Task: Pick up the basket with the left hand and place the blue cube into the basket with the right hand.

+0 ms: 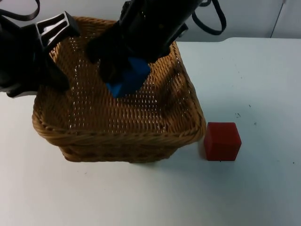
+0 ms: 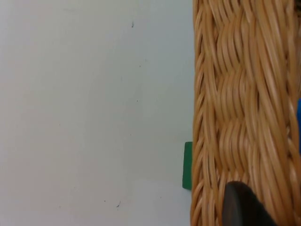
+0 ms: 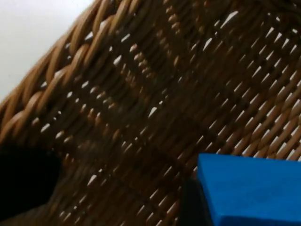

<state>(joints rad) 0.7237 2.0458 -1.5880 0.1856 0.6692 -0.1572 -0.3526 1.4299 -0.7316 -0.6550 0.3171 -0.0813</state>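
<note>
A woven wicker basket takes up the left middle of the top view. My left gripper is shut on its left rim, and the same rim runs past one black fingertip in the left wrist view. My right gripper hangs over the inside of the basket, open, with the blue cube outside its fingers. The cube is tilted and sits a little above the woven floor. In the right wrist view the blue cube is close to the basket's inner wall.
A red cube stands on the white table just right of the basket's front corner. A green object peeks out from under the basket's edge. Bare table lies to the right and in front.
</note>
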